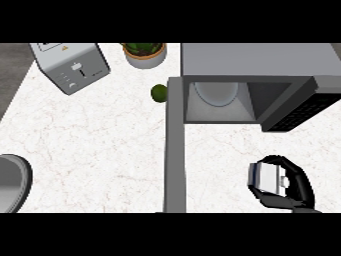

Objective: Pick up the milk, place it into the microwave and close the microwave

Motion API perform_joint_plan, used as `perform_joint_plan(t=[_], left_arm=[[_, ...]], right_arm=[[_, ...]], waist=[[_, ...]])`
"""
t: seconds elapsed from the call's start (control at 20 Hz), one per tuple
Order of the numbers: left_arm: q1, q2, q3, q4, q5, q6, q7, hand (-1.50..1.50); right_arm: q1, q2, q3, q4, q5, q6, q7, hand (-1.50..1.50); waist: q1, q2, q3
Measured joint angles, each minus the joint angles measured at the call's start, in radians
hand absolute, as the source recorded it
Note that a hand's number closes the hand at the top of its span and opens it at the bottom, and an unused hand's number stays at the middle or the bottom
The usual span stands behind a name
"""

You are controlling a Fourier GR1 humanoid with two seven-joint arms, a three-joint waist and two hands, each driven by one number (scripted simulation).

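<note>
Already gripped: the milk sits in the right hand, low right of the frame.

Black fingers (300, 181) of the right hand (291, 192) curl round the milk (265, 176), a small white-and-blue carton held over the tabletop (99, 140) at lower right. Above it, at upper right, the microwave (261, 75) stands with its cavity exposed and its door (175, 150) swung out down the middle of the frame. Judging by this, the pick-up is done; carrying the milk inside, releasing it and shutting the door remain. The left hand is out of view.
</note>
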Motion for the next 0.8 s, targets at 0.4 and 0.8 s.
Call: perform_joint_plan(t=[0.4,0.8], left_arm=[[-0.002,-0.003,0.01,0.016,0.009,-0.026,-0.006,-1.5],[0.001,-0.004,0.02,0.005,0.034,-0.026,0.015,-1.5]], right_arm=[[0.023,0.032,-0.035,-0.152,-0.081,-0.032,0.038,1.5],[0.097,0.071,0.0,-0.463,-0.143,-0.046,0.221,1.5]], waist=[[-0.004,-0.001,-0.001],[-0.006,-0.001,-0.001]])
